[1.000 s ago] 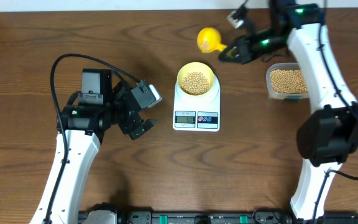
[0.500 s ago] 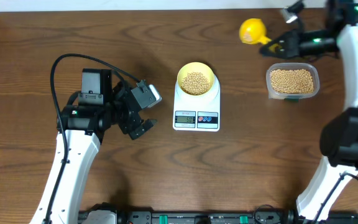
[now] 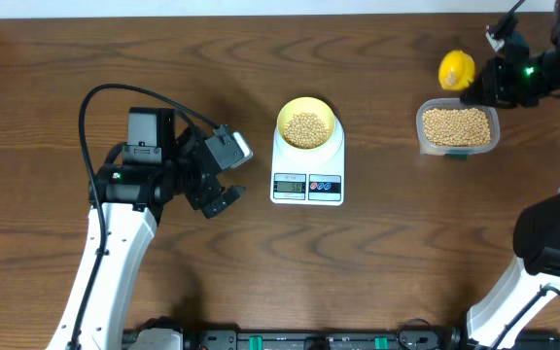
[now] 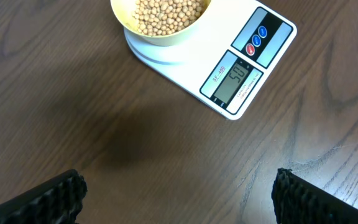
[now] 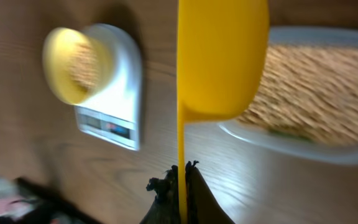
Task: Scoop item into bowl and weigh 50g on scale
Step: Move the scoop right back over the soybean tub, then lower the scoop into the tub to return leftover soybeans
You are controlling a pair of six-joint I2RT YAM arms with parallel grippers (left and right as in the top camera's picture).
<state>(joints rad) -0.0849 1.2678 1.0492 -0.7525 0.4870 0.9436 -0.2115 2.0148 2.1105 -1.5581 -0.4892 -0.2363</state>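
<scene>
Left arm: white moulded shells, black joint housings, a boxy black block on top. A thin black cable loops over it. Left gripper: black, with ribbed fingers and a grey camera block beside. Right arm: same white-and-black build, with a green light at the wrist.

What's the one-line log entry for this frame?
left gripper: open, empty | right gripper: shut on scoop, beside tub | bowl: holds beans, on scale | display: looks like 50
</scene>
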